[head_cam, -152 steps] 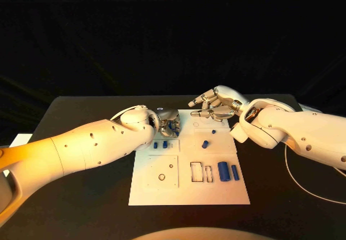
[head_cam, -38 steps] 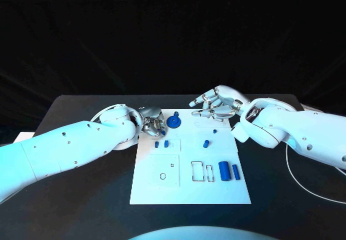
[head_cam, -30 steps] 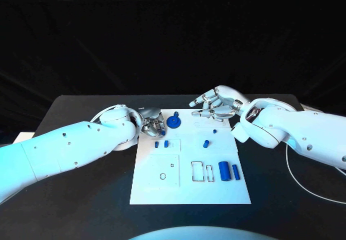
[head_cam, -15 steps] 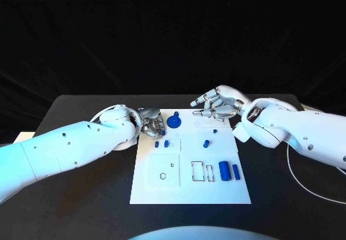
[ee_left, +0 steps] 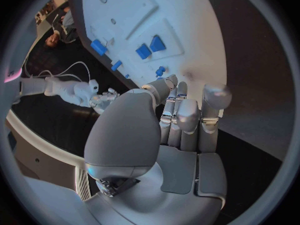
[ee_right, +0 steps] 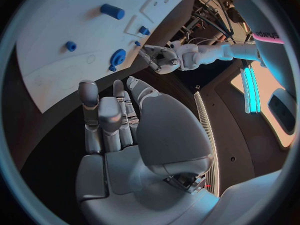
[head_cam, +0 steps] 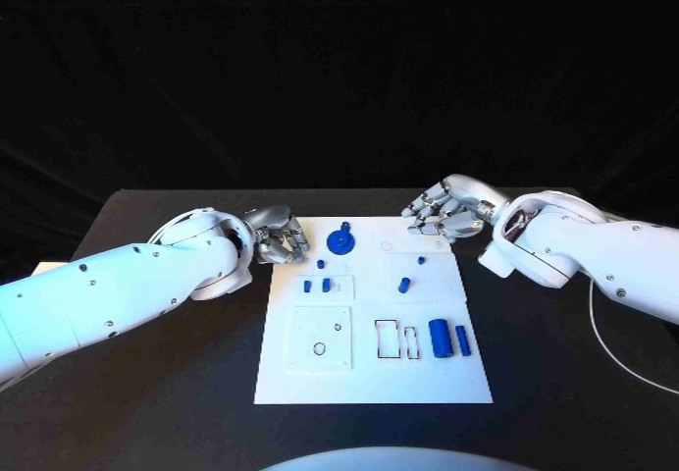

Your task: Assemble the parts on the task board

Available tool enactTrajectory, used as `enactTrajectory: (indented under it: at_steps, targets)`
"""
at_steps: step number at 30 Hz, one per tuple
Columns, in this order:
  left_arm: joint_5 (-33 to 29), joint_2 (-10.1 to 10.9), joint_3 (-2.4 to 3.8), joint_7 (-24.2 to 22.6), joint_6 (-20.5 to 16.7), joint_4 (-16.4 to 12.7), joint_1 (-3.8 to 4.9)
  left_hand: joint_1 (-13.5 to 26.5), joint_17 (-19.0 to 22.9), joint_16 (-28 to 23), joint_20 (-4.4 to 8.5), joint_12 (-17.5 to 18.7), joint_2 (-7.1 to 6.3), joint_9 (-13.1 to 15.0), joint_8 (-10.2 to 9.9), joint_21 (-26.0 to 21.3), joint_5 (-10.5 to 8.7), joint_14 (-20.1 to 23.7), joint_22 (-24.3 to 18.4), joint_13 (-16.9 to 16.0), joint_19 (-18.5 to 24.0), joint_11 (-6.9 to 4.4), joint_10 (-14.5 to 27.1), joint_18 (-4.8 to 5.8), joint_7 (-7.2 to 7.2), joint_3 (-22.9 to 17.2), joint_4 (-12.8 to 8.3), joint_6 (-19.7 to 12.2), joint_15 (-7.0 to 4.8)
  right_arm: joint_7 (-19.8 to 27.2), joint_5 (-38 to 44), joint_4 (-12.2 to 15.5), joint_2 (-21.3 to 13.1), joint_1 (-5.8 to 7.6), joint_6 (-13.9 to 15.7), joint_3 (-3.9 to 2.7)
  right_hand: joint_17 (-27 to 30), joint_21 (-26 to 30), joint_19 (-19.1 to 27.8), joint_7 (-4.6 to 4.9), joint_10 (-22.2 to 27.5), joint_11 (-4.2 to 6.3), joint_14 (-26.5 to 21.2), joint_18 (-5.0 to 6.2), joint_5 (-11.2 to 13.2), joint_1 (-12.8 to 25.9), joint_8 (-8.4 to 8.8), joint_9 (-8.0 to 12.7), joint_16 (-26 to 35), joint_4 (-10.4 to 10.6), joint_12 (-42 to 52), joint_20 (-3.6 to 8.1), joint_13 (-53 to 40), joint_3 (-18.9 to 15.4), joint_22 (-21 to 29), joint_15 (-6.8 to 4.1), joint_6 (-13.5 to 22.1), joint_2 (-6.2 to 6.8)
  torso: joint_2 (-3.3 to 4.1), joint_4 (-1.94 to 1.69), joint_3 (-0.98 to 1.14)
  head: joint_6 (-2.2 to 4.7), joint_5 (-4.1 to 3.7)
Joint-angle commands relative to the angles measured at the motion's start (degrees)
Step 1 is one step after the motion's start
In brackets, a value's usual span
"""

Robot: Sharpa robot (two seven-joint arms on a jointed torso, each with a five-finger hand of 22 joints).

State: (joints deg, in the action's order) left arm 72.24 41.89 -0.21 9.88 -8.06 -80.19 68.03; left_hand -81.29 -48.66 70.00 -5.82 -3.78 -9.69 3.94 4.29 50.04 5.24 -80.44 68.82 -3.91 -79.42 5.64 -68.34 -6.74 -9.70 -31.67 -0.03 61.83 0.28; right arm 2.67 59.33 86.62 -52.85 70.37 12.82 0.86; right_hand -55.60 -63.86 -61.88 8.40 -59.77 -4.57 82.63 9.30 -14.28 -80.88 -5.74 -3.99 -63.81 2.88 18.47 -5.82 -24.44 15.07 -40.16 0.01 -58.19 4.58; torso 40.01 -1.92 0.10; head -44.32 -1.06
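Observation:
The white task board lies in the middle of the black table. A round blue part stands near its far edge, also seen as the round blue part. Small blue pieces sit in the left pocket, another small piece lies mid-board, and two blue cylinders lie lower right. My left hand hovers just off the board's far left corner, fingers curled nearly shut, holding nothing. My right hand hangs by the far right corner, fingers apart and empty.
Black table surrounds the board on every side. A white cable runs along the table at the right. Rectangular and round cut-outs are open in the board's near half.
Both hands have drawn outward from the board's far edge, the left hand to the left, the right hand to the right. The round blue part now stands uncovered on the board.

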Motion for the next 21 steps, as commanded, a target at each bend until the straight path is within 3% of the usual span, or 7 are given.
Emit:
enactTrajectory:
  at_steps: [1, 4, 9, 14, 21]
  targets:
    - [-27.24, 1.54, 0.09, -15.78, -10.8, -1.46, 0.12, 0.83, 6.56, -4.0, -0.26, -0.29, 1.42, -0.1, 0.08, -7.97, -0.07, 3.09, -4.08, 0.12, 3.15, 0.32, 1.28, -1.99, -0.5, -0.71, 0.52, -0.32, 0.44, -6.24, 19.5, 0.22, -0.38, -0.05, -3.26, -0.01, -0.89, -0.77, -1.6, 0.37, -2.14, 0.12, 1.22, -0.08, 0.51, -0.29, -0.54, 0.0, -0.64, -0.87, -4.97, 0.03, 4.83, 2.26, -1.32, -0.1, -2.05, 1.17, 0.04, 0.0, 0.0, 0.38, -0.59]
    - [-41.71, 2.74, 0.02, -23.12, -14.19, -2.6, 0.09, 1.81, 12.64, -7.96, -0.57, -0.85, 1.66, -0.07, 0.14, -15.51, -0.03, 6.48, -8.0, 0.01, 6.59, 0.44, 1.74, -3.18, -0.69, -0.49, 0.86, -0.61, 0.65, -8.47, 27.42, 0.77, -0.6, -0.22, -3.73, -0.01, -1.24, -1.12, -2.23, 0.28, -3.14, -0.02, 1.55, -0.22, 0.95, 0.28, -0.7, 0.0, -0.88, -0.92, -7.98, 0.01, 7.61, 3.43, -1.9, -0.15, -3.04, 1.83, 0.1, -0.07, -0.09, 0.56, -0.98]
    - [-60.62, 4.37, -0.36, -30.78, -17.17, -4.59, -0.05, 2.45, 15.68, -9.77, -0.73, -1.84, 1.9, -0.02, 0.33, -19.15, 0.02, 8.35, -9.97, -0.19, 8.3, 0.41, 1.47, -3.67, -0.64, 0.29, 0.99, -0.71, 0.67, -11.28, 36.28, 1.81, -0.67, -0.83, -4.8, -0.01, -1.59, -1.64, -3.04, -0.22, -4.52, 0.13, 1.84, -0.38, 1.52, 0.92, -0.52, 0.06, -1.14, -0.91, -11.38, 0.09, 10.86, 4.71, -2.73, -0.39, -3.82, 2.67, 0.06, -0.04, -0.1, 0.8, -1.55]
    - [-70.16, 5.6, -0.63, -33.76, -17.0, -6.19, -0.37, 2.54, 16.39, -10.09, -0.73, -2.49, 2.14, 0.05, 0.61, -19.58, 0.06, 8.89, -10.25, -0.33, 8.56, 0.26, 1.23, -3.71, -0.49, 0.75, 0.9, -0.5, 0.61, -12.94, 41.56, 2.3, -0.29, -1.7, -5.83, -0.01, -1.31, -1.65, -3.17, -0.58, -4.61, 0.27, 1.86, -0.38, 1.85, 1.23, -0.21, 0.11, -0.88, -0.89, -13.15, 0.38, 12.51, 5.19, -2.73, -0.82, -3.93, 3.2, 0.17, -0.06, -0.14, 0.92, -1.87]
    - [-74.18, 6.58, -0.76, -34.84, -15.64, -7.6, -0.78, 2.66, 16.77, -10.23, -0.72, -2.78, 2.2, 0.07, 0.74, -19.76, 0.07, 9.11, -10.38, -0.37, 8.6, 0.22, 1.2, -3.71, -0.44, 1.07, 0.89, -0.44, 0.59, -13.5, 44.31, 2.05, 0.76, -2.71, -6.87, -0.02, -1.0, -1.51, -3.18, -0.82, -4.57, 0.35, 1.9, -0.37, 2.1, 1.31, 0.24, 0.15, -0.56, -0.92, -14.54, 0.79, 14.04, 5.68, -2.57, -1.26, -3.84, 3.49, 0.16, -0.09, -0.12, 0.85, -1.88]
